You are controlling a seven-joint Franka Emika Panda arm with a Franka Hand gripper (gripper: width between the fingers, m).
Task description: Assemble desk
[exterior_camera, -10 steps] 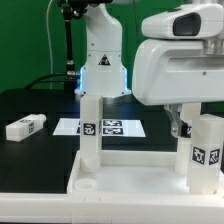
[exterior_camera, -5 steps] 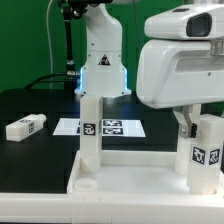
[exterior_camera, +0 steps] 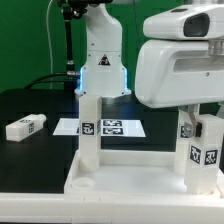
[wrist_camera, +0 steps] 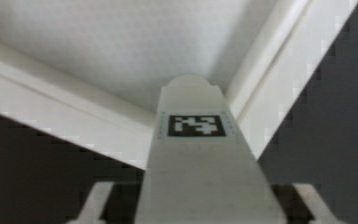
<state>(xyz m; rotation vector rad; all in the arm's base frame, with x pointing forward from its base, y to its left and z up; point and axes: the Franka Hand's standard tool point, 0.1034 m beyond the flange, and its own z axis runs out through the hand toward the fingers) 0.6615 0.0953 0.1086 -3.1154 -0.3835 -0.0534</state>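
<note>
The white tabletop lies rim up at the front. Three white tagged legs stand upright on it, one toward the exterior view's left and two at its right. My gripper straddles the top of the nearer right leg, and one finger shows beside it. In the wrist view that leg runs down to the tabletop between my gripper's fingers, with a black finger pad against each side. The jaws are closed on the leg, gripping it. A fourth leg lies loose on the black table.
The marker board lies flat on the table behind the tabletop. The robot's white base stands at the back. The arm's bulky white wrist hangs over the right corner.
The fingers have drawn in onto the nearer right leg from wide open; the visible finger has shifted toward the leg. The standing legs and tabletop have shifted slightly left.
</note>
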